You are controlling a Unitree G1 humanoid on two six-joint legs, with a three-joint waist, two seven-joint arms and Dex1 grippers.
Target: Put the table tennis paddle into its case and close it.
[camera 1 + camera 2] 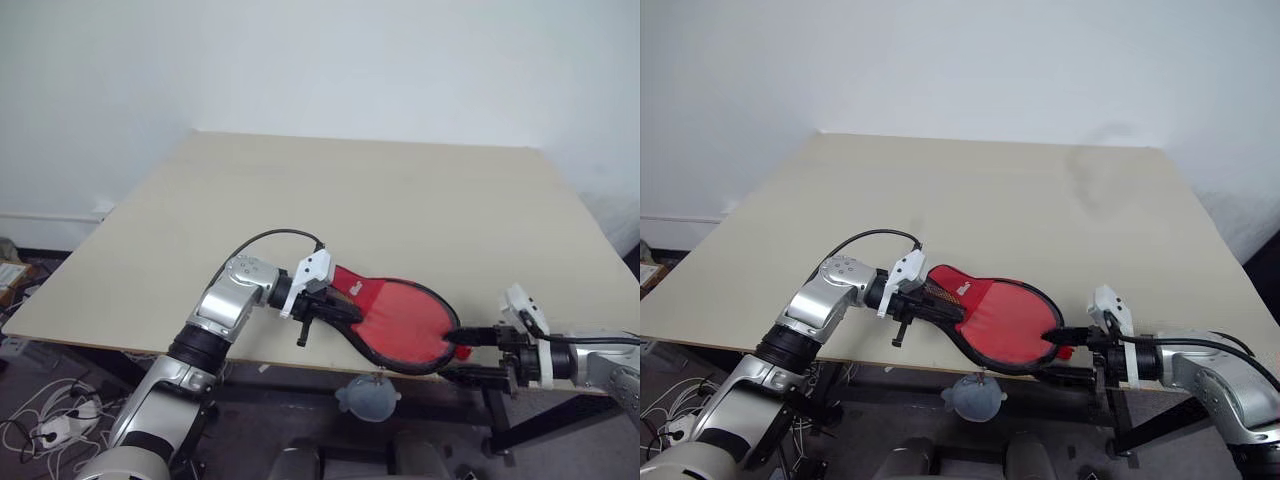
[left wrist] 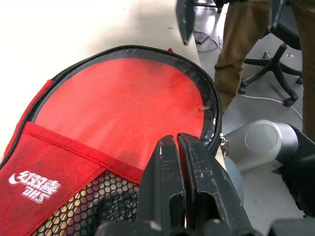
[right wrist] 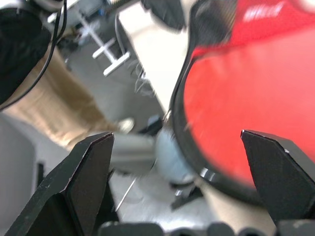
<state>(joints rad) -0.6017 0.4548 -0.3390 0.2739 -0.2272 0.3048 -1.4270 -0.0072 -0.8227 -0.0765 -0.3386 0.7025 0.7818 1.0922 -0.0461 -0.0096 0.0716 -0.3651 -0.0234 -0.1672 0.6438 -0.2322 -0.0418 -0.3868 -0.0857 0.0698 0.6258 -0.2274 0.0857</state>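
table (image 1: 380, 210): pale wood top, bare but for the case at its near edge.
case (image 1: 400, 325): paddle-shaped pouch with a black rim, held up over the near edge of the table, clear side up; its narrow end has a red fabric panel with white lettering and black mesh.
paddle (image 2: 123, 108): inside the case, its red face showing through the clear plastic; the handle end lies under the red panel and mesh, hard to make out.
left gripper (image 1: 318, 305): fingers (image 2: 197, 172) pressed together, pinching the case at its narrow end beside the black rim.
right gripper (image 1: 468, 338): fingers (image 3: 88, 172) spread wide, pointing at the round end of the case, close to the rim; touching or not, cannot tell.
red tab (image 1: 462, 352): small, at the round end of the case, just by the right gripper.
person (image 2: 241, 49): tan trouser legs beyond the table edge, next to an office chair (image 2: 280, 64).
grey round object (image 1: 368, 398): below the table edge, under the case.
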